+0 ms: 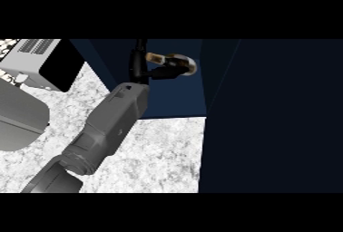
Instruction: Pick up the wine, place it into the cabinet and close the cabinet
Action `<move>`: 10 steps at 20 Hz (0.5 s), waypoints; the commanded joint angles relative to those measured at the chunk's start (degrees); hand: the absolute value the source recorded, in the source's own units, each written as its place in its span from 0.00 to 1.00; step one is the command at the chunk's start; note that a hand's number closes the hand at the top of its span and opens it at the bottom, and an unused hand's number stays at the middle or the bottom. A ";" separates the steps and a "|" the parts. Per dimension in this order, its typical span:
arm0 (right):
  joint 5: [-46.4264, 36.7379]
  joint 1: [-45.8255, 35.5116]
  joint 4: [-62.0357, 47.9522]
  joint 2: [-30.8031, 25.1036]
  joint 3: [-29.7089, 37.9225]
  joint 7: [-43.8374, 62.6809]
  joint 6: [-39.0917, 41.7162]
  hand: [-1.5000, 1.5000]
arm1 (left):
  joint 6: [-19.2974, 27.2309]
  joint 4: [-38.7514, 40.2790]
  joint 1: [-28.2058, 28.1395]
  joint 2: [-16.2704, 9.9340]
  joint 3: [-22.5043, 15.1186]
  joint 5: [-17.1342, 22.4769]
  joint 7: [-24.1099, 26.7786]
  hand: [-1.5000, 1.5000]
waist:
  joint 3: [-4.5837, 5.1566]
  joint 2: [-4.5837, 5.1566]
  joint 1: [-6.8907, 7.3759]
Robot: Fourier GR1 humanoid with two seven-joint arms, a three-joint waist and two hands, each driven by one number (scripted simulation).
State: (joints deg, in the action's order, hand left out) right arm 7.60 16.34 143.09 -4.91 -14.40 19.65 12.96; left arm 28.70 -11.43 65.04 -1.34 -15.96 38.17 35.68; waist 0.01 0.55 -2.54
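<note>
head view — left hand [155, 71] curled round wine [175, 63] — inside cabinet [181, 97].

No readable text, brand or number anywhere, not even on the wine bottle [175, 63] label.

Speckled white counter [161, 154] — grey appliance [30, 61] at its far-left corner, dark blue cabinet [268, 113] on its right.

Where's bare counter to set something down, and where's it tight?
Bare marble counter lies between the forearm and the dark cabinet door, below the cabinet opening. Crowded: the left edge by the microwave, and inside the cabinet, where the left hand holds the wine.
</note>
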 commanded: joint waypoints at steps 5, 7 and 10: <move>4.95 2.30 12.08 -1.15 0.37 7.20 -1.84 0.00 | -4.14 -7.67 -5.40 -2.06 0.83 -0.65 3.15 0.00 | 0.01 -0.88 2.22; 1.51 0.91 10.54 0.40 -2.39 6.75 -3.09 0.00 | -1.40 -11.55 -5.07 0.69 0.21 -1.02 0.25 0.00 | 0.00 -1.11 2.73; 2.21 -1.44 11.85 0.89 -2.48 9.68 -5.16 0.00 | -4.44 -15.09 -9.44 -0.77 -0.30 -1.39 1.68 0.00 | 0.04 -1.06 3.07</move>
State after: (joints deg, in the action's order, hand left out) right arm 6.85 15.21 143.71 -3.93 -16.75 22.32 10.28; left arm 26.23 -22.27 59.80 -0.72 -15.76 37.44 36.66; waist -0.01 -0.38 -0.29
